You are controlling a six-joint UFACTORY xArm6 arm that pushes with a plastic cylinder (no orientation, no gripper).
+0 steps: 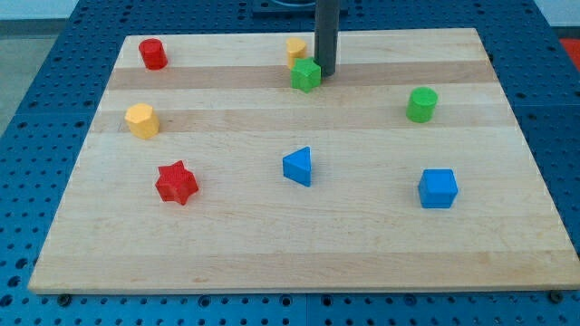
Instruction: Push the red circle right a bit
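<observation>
The red circle [152, 54], a short red cylinder, stands near the board's top left corner. My tip [326, 73] is far to its right, at the view's top centre, just right of a green star-like block [306, 74] and touching or nearly touching it. A yellow block [295, 48] sits just above the green one, left of the rod.
A yellow hexagon-like block [142, 119] sits at the left, below the red circle. A red star [177, 183] lies lower left. A blue triangle [298, 167] is at centre, a green cylinder [421, 104] at right, a blue cube [438, 188] lower right. The wooden board [290, 254] lies on a blue pegboard.
</observation>
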